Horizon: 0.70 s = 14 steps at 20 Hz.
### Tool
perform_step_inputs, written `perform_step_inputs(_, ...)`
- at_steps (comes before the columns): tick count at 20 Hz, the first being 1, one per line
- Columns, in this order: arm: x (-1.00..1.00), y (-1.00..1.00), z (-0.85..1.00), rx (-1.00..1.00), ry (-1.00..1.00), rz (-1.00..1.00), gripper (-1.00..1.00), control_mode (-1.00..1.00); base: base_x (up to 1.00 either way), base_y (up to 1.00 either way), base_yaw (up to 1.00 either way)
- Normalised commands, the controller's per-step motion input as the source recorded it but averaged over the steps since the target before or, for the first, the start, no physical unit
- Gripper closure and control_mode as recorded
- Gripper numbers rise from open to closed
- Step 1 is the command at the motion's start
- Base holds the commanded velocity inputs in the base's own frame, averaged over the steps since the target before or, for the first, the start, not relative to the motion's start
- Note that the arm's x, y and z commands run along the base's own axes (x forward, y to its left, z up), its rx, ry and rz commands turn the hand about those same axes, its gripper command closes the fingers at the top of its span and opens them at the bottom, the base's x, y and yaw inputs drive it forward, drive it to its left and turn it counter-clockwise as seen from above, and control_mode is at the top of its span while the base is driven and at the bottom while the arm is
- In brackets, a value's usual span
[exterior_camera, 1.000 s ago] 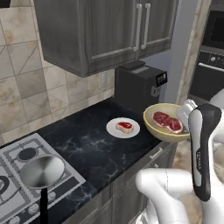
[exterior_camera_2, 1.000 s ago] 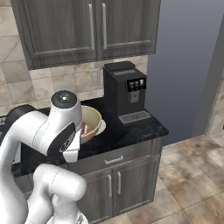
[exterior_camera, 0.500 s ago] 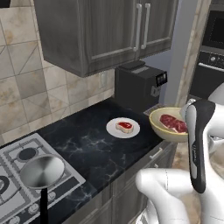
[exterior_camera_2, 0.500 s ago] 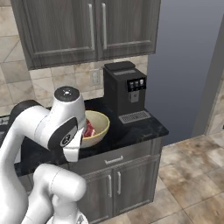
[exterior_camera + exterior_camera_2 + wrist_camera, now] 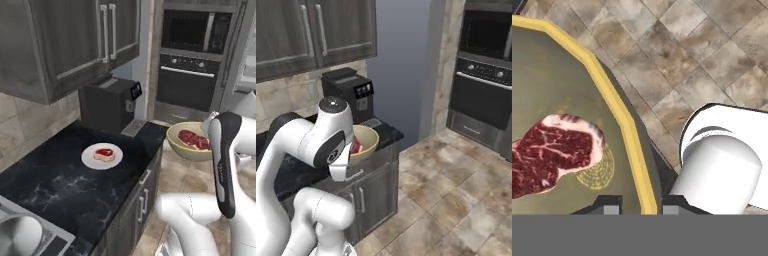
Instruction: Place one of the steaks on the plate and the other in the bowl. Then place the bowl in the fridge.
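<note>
I observe that the whole scene has swung in both base views compared with one second ago: the black wall oven (image 5: 192, 75) and the tiled floor (image 5: 456, 185), previously at the picture edge, now occupy the right half of each view, and the counter (image 5: 65, 175) sits further left. I read this as the base turning away from the counter, not as any object sliding. The bowl (image 5: 189, 141) has moved away from the counter with it: a second ago it was already held in the air near the counter's edge; now, in the left base view, it hangs beyond the counter edge, in front of the oven, with the floor beneath. The hand view confirms this, showing floor tiles past the yellow rim. The gripper (image 5: 641, 206) is clamped on that rim, one finger tip inside the wall and one outside, jaws closed on the bowl. One steak (image 5: 554, 152) lies flat on the bowl's bottom, near the gripped side. The second steak (image 5: 104, 153) lies centred on the plate (image 5: 90, 161), which stands on the counter in front of the coffee machine. I judge both placement steps complete and the transport step under way. The fridge is not identifiable with certainty; a pale grey surface at the right edge of the left base view may belong to it. The rim grip is off-centre, so I judge tilt under load to be the main risk.
</note>
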Motion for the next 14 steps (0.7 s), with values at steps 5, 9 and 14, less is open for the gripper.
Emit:
perform_step_inputs(5,0.00,0.00,0.00,0.00,0.00,0.00,1.00,1.00,0.01,-0.04,-0.96)
perform_step_inputs(9,0.00,0.00,0.00,0.00,0.00,0.00,1.00,1.00,0.02,-0.05,-0.95)
perform_step_inputs(14,0.00,0.00,0.00,0.00,0.00,0.00,1.00,1.00,0.26,-0.11,-0.84)
